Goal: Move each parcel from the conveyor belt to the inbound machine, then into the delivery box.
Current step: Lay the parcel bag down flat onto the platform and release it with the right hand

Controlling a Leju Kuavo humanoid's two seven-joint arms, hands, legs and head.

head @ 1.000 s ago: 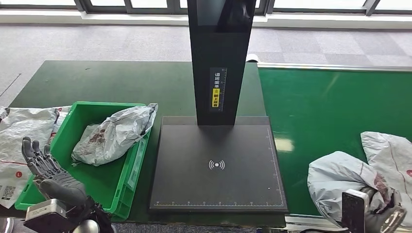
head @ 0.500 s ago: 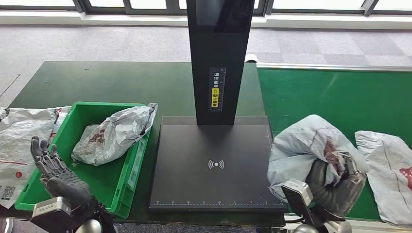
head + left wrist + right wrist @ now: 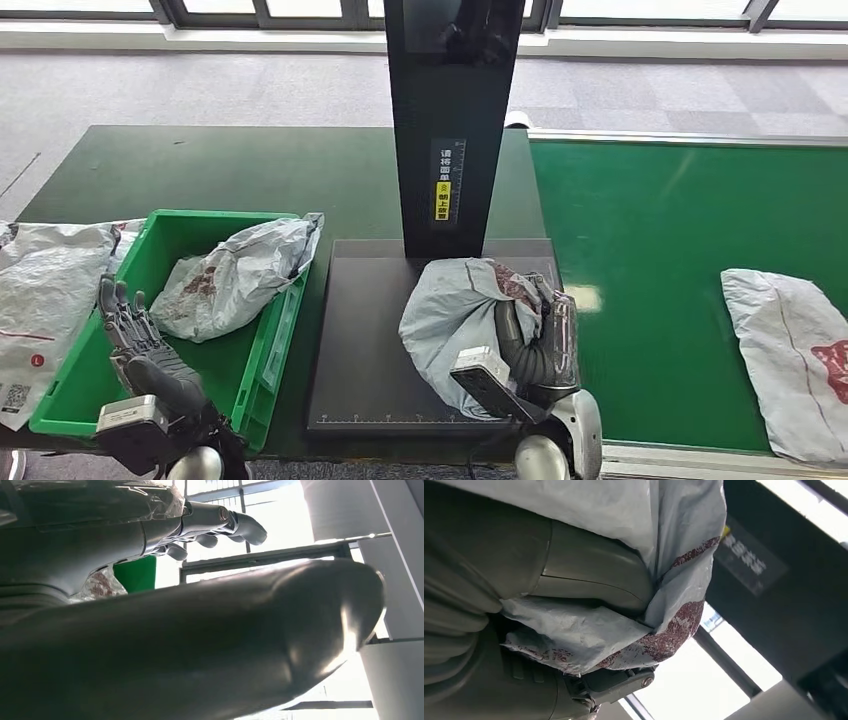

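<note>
Fingers (image 3: 118, 305) of left hand (image 3: 140, 345) spread apart, empty; right hand (image 3: 535, 335) clamped on grey parcel (image 3: 455, 315)
Left to right: loose parcels (image 3: 45, 290) lie outside the green delivery box (image 3: 265, 355); left hand hovers at the box's near-left corner; one bagged parcel (image 3: 235, 275) sits in the box, draped on its right wall. Held parcel is over the inbound machine's black plate (image 3: 365, 340), in front of its post (image 3: 445, 130); can't tell if it's touching the plate. One more white parcel (image 3: 790, 345) waits on the conveyor belt (image 3: 660, 230). Step in hand, by my read: belt-to-machine leg. Next likely needs the parcel set flat on the plate and released, then carried left into the box
</note>
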